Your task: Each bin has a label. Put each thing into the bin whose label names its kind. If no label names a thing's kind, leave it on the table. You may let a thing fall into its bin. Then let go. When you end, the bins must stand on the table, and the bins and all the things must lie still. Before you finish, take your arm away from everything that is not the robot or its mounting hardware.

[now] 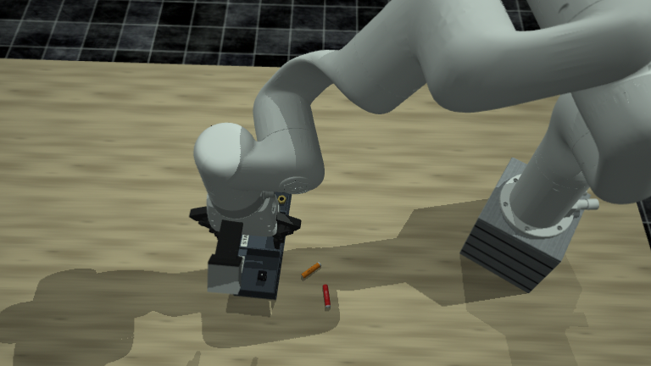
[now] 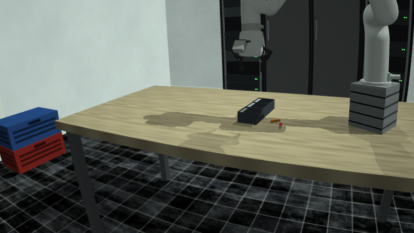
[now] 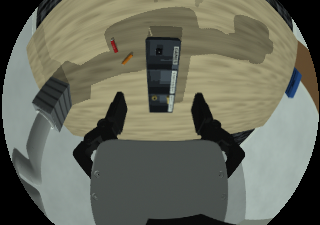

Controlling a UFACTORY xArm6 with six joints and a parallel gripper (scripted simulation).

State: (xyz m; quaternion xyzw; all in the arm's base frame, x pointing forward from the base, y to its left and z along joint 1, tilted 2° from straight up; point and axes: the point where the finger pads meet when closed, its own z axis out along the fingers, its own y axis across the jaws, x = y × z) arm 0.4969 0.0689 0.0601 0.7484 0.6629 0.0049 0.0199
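A dark row of bins (image 1: 254,292) (image 2: 247,117) (image 3: 152,76) with white labels along one side stands on the table. A small dark thing (image 1: 261,275) (image 3: 159,49) lies in its end compartment. My gripper (image 2: 250,63) (image 3: 159,100) is open and empty, high above the bins; in the top view it covers most of them. An orange stick (image 1: 310,269) (image 2: 275,120) (image 3: 127,59) and a red stick (image 1: 326,296) (image 2: 280,125) (image 3: 115,45) lie on the table just beside the bins, apart from each other.
The arm's grey base block (image 1: 520,241) (image 2: 373,108) stands at the table's right side. A blue crate (image 2: 28,123) sits on a red crate (image 2: 33,152) on the floor to the left of the table.
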